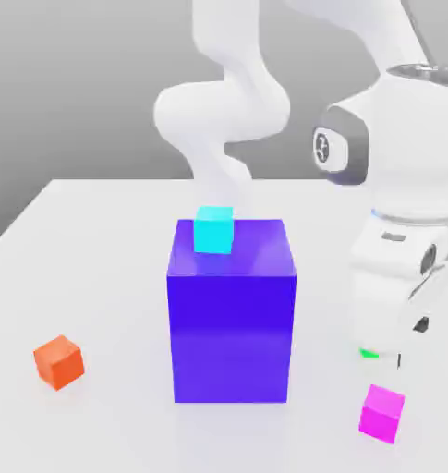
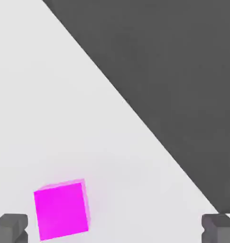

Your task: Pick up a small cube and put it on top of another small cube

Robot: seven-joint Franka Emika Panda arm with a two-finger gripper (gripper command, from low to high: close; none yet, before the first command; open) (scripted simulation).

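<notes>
Magenta cube (image 2: 61,210) sits closest to the hand camera, flat on the white table (image 2: 50,95), near one of the two dark fingertips (image 2: 10,228). The other fingertip is well apart from it, so the gripper (image 2: 115,228) is spread wide and holds nothing; the cube is off-centre between the fingers, not yet straddled.

Exterior view: the magenta cube (image 1: 382,413) rests on the table (image 1: 89,231) at the exterior view's right, just below the arm's hand. Cyan cube (image 1: 214,230) sits on top of the large blue block (image 1: 231,314). Orange cube (image 1: 59,361) lies well apart at the exterior view's left.

Judgement: early stage. No cube grasped or stacked by the arm. Remaining: centre over the magenta cube, descend, close, lift, carry, place on another small cube.
</notes>
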